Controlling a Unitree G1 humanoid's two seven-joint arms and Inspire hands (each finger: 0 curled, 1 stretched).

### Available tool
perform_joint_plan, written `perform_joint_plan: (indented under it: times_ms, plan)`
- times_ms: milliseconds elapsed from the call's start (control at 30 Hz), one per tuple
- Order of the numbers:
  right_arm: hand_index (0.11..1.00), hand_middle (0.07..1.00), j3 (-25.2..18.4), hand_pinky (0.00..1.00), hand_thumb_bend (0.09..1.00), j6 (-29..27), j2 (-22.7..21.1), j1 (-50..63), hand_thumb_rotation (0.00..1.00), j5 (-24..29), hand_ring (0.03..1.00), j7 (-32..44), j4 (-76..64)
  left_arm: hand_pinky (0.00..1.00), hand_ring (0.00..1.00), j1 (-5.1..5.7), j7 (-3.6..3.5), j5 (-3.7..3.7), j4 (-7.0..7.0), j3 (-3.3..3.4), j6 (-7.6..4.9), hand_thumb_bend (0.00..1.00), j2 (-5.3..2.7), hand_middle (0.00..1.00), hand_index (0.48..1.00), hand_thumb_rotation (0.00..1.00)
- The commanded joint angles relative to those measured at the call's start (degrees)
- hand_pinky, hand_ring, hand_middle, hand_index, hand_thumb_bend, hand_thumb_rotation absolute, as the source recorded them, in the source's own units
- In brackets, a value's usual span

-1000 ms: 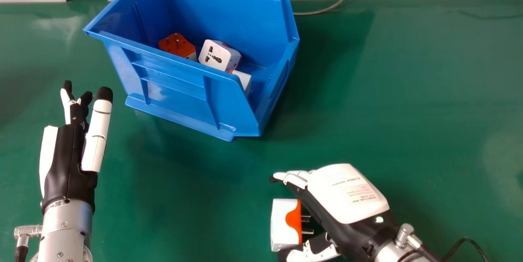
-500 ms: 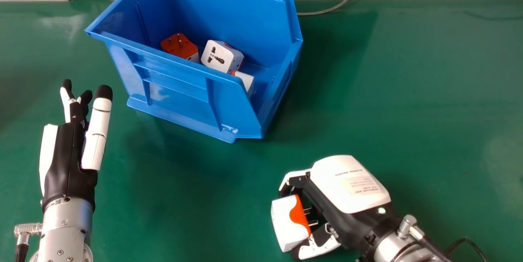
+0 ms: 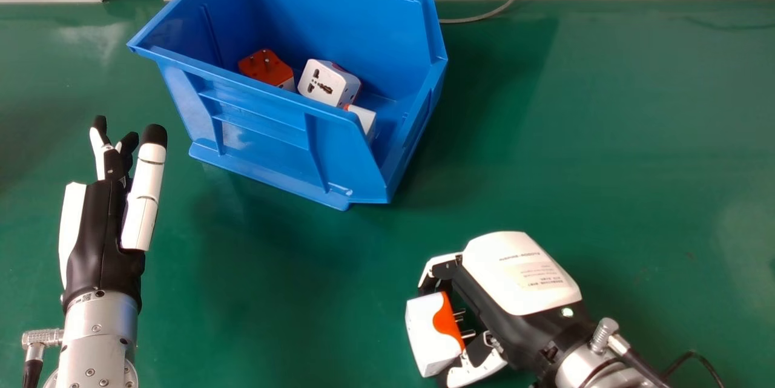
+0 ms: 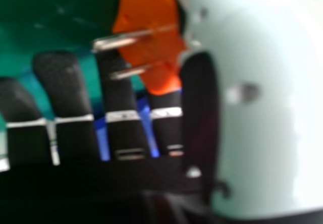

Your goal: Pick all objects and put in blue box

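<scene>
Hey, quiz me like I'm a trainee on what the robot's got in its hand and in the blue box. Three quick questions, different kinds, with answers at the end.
1. True or false: the right hand has its fingers and thumb around a plug adapter.
2. How many things can be seen inside the blue box?
3. Where do the held adapter's metal pins point?
a) toward the box
b) toward the right hand's palm
c) toward the wall

Key:
1. True.
2. Three: an orange-faced adapter, a white adapter and a partly hidden white piece.
3. b
</scene>
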Motion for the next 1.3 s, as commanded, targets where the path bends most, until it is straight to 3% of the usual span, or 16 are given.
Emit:
perform_joint_plan:
  times_ms: [0,367,633,767,967,1267]
  plan:
    - [0.503,0.418,-0.24,0.15,0.506,1.09,-0.69,1.8,0.01,0.09,0.214,1.18,-0.1,0.98,0.99,-0.45,0.1,-0.11,-1.47,0.27,-0.34,0.62,0.14,0.97,0.985,1.0]
    - [0.481,0.449,-3.29,0.1,0.513,2.4,-1.57,3.56,0.0,1.65,0.153,3.19,-5.65,0.98,0.99,-0.7,0.33,-0.02,-0.71,0.33,-0.96,0.62,0.07,0.97,0.98,1.0]
    - [0.479,0.446,-7.89,0.09,0.513,3.2,-3.13,3.96,0.0,2.98,0.146,5.77,-10.46,0.98,0.99,-1.04,0.36,0.1,-0.17,0.25,-1.29,0.61,0.14,0.97,0.978,1.0]
    - [0.477,0.449,-10.54,0.09,0.513,3.3,-3.09,1.56,0.0,4.39,0.135,6.15,-11.26,0.98,0.99,-1.7,0.32,-0.05,0.71,0.32,-1.59,0.61,0.23,0.97,0.978,1.0]
    - [0.472,0.255,-13.65,0.06,0.496,2.88,-3.72,-5.1,0.1,4.27,0.106,5.34,-9.05,0.98,0.99,-2.03,0.38,0.05,1.08,0.26,-1.51,0.61,0.2,0.97,0.977,1.0]
    - [0.47,0.214,-14.43,0.07,0.49,1.0,-4.98,-17.94,0.13,3.25,0.115,4.31,-2.63,0.98,0.99,-2.36,0.55,0.31,1.03,0.03,-1.14,0.61,0.12,0.97,0.977,1.0]
